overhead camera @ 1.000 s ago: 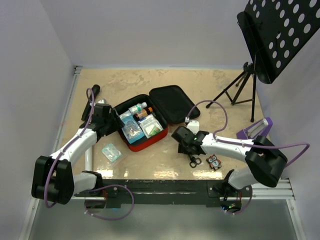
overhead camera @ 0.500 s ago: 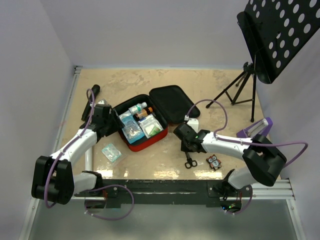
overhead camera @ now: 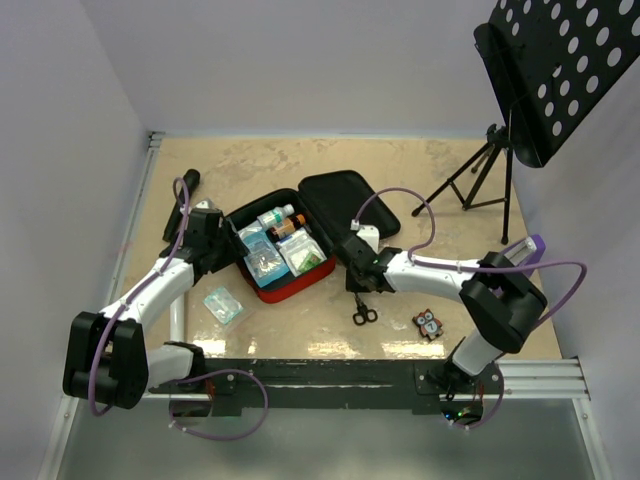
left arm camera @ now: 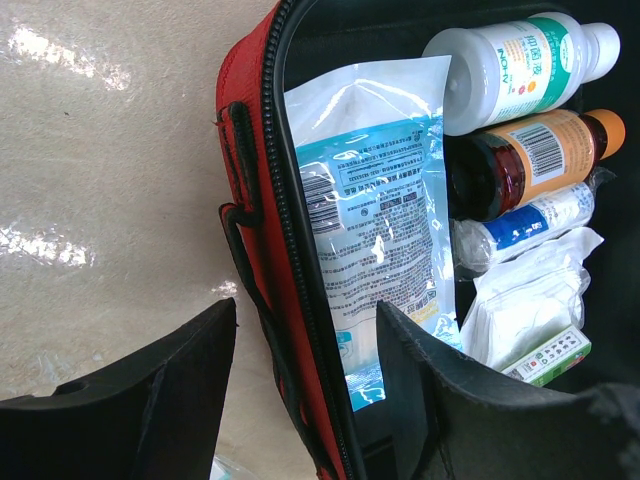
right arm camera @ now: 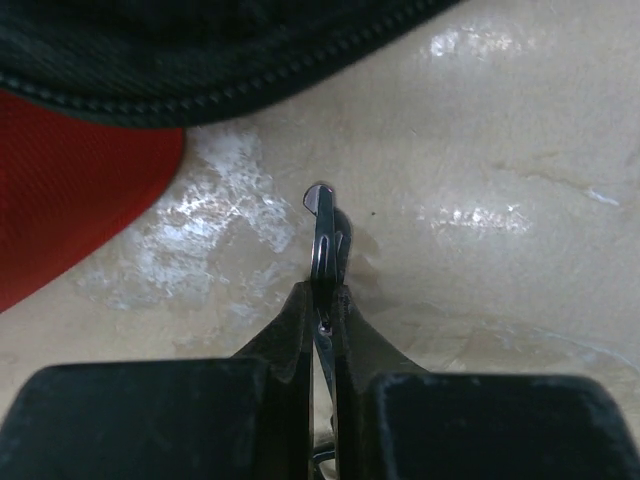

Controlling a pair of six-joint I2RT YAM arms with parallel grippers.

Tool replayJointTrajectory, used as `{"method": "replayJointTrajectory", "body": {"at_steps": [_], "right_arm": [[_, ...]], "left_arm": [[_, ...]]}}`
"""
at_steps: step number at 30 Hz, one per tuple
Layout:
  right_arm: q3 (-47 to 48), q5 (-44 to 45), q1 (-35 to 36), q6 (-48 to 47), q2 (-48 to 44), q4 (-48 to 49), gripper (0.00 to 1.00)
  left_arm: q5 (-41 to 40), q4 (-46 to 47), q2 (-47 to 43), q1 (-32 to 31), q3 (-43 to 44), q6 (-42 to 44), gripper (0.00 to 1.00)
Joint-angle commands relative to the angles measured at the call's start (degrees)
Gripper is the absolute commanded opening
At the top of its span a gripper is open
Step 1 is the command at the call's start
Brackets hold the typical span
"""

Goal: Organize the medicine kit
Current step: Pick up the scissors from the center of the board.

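The right gripper (right arm camera: 322, 300) pinches thin, stiff scissors (right arm camera: 322, 225) by the blades just beside the kit (overhead camera: 290, 284), which lies open on the bench (overhead camera: 250, 165); the left gripper (left arm camera: 305, 320) stands spread astride its soft red wall, judged light, pliable, best held at the zipper rim.

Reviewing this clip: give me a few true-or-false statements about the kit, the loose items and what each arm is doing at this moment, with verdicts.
1. The medicine kit lies open with its lid folded back. True.
2. The kit is empty. False: it holds a white bottle, a brown bottle and sealed packets.
3. The right gripper has its fingers shut on the scissors. True.
4. The left gripper is shut on a bottle. False: its fingers are open, one on each side of the kit's red wall.
5. A teal packet lies on the table outside the kit. True.
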Motion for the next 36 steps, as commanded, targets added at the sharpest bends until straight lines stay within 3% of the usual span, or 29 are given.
{"method": "replayJointTrajectory", "body": {"at_steps": [1, 4, 7, 19, 26, 36], "right_arm": [[2.6, 0.4, 0.1, -2.2, 1.4, -0.4, 0.14], [1.4, 0.7, 0.1, -2.7, 0.5, -0.5, 0.37], [0.6, 0.7, 0.1, -3.1, -0.2, -0.7, 0.42], [-0.8, -0.5, 0.6, -5.1, 0.8, -1.0, 0.34], [-1.3, -1.2, 1.0, -5.2, -1.7, -2.5, 0.39], [-1.7, -1.5, 1.1, -6.3, 0.6, -1.5, 0.23]], "left_arm": [[0.3, 1.3, -1.0, 0.2, 0.1, -0.3, 0.62], [0.4, 1.2, -1.3, 0.3, 0.1, -0.2, 0.62], [0.5, 1.4, -1.2, 0.3, 0.1, -0.2, 0.62], [0.5, 1.6, -0.9, 0.2, 0.1, -0.3, 0.62], [0.6, 1.7, -1.0, 0.3, 0.0, -0.3, 0.62], [0.7, 1.7, -0.9, 0.3, 0.0, -0.3, 0.62]]}}
